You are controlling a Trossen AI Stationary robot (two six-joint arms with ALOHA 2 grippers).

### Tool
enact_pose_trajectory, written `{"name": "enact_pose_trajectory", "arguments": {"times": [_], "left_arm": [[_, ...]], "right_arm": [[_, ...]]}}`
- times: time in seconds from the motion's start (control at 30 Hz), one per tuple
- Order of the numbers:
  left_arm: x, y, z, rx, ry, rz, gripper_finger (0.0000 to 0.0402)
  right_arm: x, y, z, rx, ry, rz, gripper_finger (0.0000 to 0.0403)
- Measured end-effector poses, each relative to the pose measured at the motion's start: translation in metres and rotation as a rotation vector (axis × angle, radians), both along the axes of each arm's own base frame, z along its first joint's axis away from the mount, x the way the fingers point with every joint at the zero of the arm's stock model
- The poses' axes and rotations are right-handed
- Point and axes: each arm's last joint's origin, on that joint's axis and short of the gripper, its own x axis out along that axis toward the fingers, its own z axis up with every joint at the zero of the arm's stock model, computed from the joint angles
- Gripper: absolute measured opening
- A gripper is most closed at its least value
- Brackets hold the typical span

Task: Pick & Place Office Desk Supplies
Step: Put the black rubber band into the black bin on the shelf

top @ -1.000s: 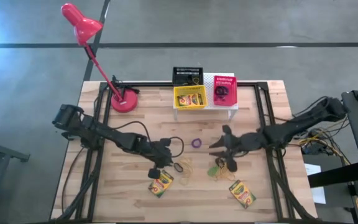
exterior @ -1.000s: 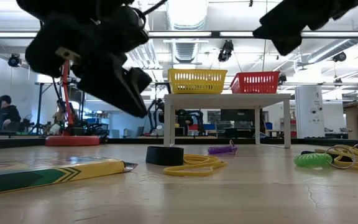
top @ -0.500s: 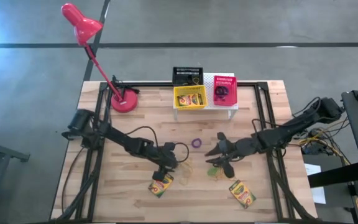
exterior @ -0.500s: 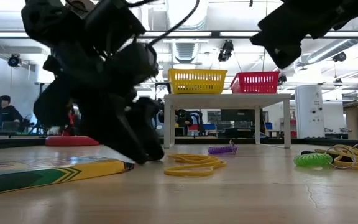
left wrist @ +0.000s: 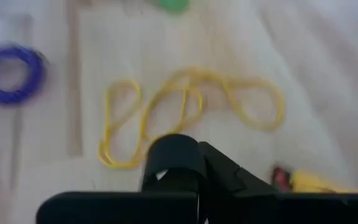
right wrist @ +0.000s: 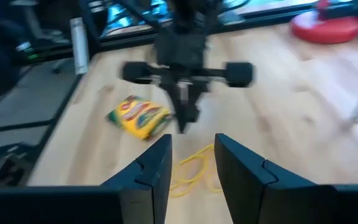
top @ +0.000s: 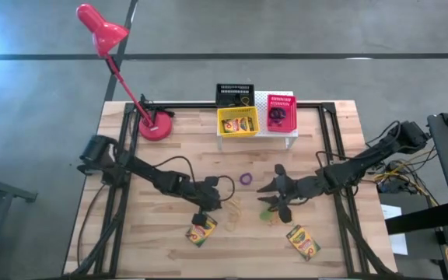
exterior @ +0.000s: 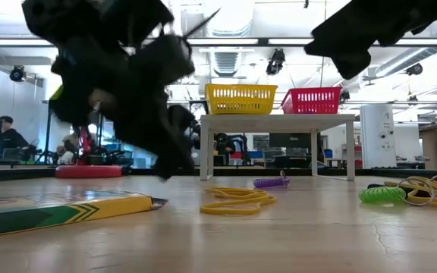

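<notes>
Left gripper (top: pixel 206 208) now lifted off the table, jaws pinched together, holding nothing visible.
Right gripper (top: pixel 273 201) partly open; looped rubber bands (top: pixel 232 208) between them, crayon box (top: pixel 201 230) beside.

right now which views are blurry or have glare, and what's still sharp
Left wrist view: soft throughout, the purple ring smeared. Right wrist view: the left claw and crayon box streaked. Low view: the near dark arm is blurred, ceiling lights glare, yet the yellow rubber bands look crisp. High view: sharp, with glare at its upper-left corner.
</notes>
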Motion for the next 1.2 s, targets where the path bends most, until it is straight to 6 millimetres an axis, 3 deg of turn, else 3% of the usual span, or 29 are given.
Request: {"name": "enact_pose_trajectory", "arguments": {"times": [0.17, 0.3, 0.47, 0.63, 0.77, 0.93, 1.07, 1.2], "left_arm": [[-0.009, 0.006, 0.05, -0.093, -0.107, 0.083, 0.0006], [-0.012, 0.029, 0.106, -0.143, -0.207, 0.176, 0.0004], [-0.002, 0.083, 0.177, -0.102, -0.246, 0.308, 0.0004], [0.014, 0.167, 0.223, -0.093, -0.242, 0.41, 0.0003], [0.028, 0.239, 0.234, -0.115, -0.247, 0.54, 0.0003], [0.049, 0.305, 0.22, -0.119, -0.231, 0.665, 0.0003], [0.059, 0.328, 0.205, -0.157, -0.146, 0.714, 0.0003], [0.062, 0.335, 0.191, -0.169, -0.036, 0.752, 0.0008]], "right_arm": [[-0.001, -0.002, -0.002, -0.038, -0.003, -0.051, 0.0111], [-0.002, -0.003, -0.008, -0.032, 0.013, -0.06, 0.0107], [-0.002, -0.004, -0.023, 0.018, 0.055, -0.132, 0.0109], [0.005, -0.002, -0.039, 0.054, 0.084, -0.205, 0.0106], [0.012, 0.001, -0.045, 0.063, 0.056, -0.207, 0.0102], [0.017, 0.004, -0.045, 0.049, 0.054, -0.198, 0.0104], [0.018, 0.006, -0.042, 0.046, 0.045, -0.189, 0.0103], [0.017, 0.006, -0.039, 0.044, 0.034, -0.185, 0.0098]]}}
